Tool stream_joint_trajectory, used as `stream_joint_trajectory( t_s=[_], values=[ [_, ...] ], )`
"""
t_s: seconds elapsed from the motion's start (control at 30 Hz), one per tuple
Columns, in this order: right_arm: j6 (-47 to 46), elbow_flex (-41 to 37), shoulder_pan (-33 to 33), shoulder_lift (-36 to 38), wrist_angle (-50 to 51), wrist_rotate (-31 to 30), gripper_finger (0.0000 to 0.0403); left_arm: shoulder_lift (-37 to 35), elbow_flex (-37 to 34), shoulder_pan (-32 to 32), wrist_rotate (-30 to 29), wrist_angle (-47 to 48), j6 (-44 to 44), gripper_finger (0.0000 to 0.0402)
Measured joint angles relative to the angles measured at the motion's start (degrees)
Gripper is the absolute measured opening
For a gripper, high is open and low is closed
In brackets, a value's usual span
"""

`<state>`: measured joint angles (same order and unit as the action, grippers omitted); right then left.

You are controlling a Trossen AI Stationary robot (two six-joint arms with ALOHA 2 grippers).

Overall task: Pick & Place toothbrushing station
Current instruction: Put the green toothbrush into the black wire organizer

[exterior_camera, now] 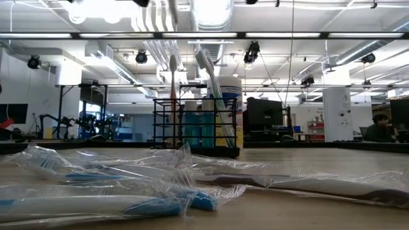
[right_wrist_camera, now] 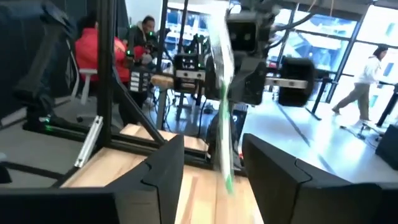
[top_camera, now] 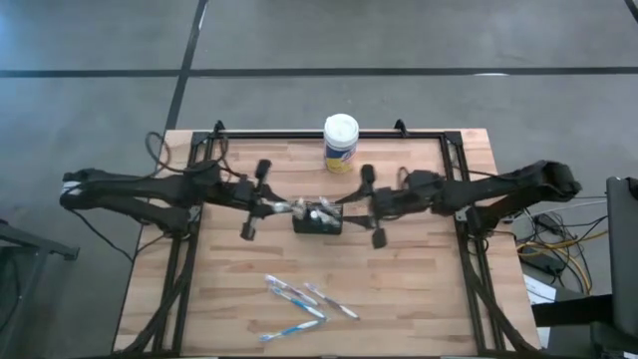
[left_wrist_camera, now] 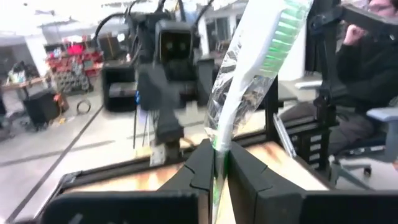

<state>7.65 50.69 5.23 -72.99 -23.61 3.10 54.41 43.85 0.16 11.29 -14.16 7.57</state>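
The station [top_camera: 318, 221] stands mid-surface [top_camera: 399, 299], between the two pincers. The left pincer [top_camera: 289, 208] is just left of it, clamped on a wrapped toothbrush [left_wrist_camera: 249, 81] that sticks up from between its fingers [left_wrist_camera: 202, 171]. The right pincer [top_camera: 351, 207] is just right of it, fingers [right_wrist_camera: 168, 165] apart, nothing held between them. More wrapped brushes [top_camera: 299, 299] lie nearer the front edge; a canister [top_camera: 341, 143] sits behind.

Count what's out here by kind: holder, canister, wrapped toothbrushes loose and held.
toothbrushing station: 1
white-lidded canister: 1
loose wrapped toothbrushes on the table: 4, as far as the high view shows
held wrapped toothbrush, in the left gripper: 1
Total: 7
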Motion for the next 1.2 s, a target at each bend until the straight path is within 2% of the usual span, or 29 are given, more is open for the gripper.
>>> stream_joint_trajectory(
  t_s=[0.17, 0.27, 0.37, 0.57, 0.77, 1.07, 1.2],
  values=[
    [-2.22, -8.95, 0.25, 12.44, 0.72, -0.7, 0.0152, -11.92, -3.56, 0.0, -4.03, 9.42, -0.02, 0.0026],
    [-3.03, -15.38, 0.73, 20.54, 0.56, -4.47, 0.0134, -19.74, -6.53, 0.0, -5.16, 14.29, -0.86, 0.0026],
    [-3.12, -21.69, 0.99, 28.23, 0.39, -6.67, 0.0102, -25.92, -9.99, 0.0, -5.84, 16.88, -2.24, 0.0026],
    [-2.73, -32.41, 1.03, 42.05, -2.77, -7.8, 0.0018, -35.28, -18.46, 0.0, -8.51, 15.3, -3.7, 0.0026],
    [-5.27, -40.38, 1.01, 53.45, -2.75, -9.43, 0.0012, -42.49, -26.01, 0.02, -10.71, 13.59, -4.93, 0.0026],
    [-5.66, -49.17, 0.98, 67.54, -2.27, -11.28, 0.0012, -49.51, -31.79, 0.02, -11.51, 13.6, -6.76, 0.0026],
    [-6.39, -50.2, 0.98, 71.61, 1.93, -12.69, 0.0012, -51.33, -33.72, 0.02, -12.16, 14.04, -6.8, 0.0026]
  ],
)
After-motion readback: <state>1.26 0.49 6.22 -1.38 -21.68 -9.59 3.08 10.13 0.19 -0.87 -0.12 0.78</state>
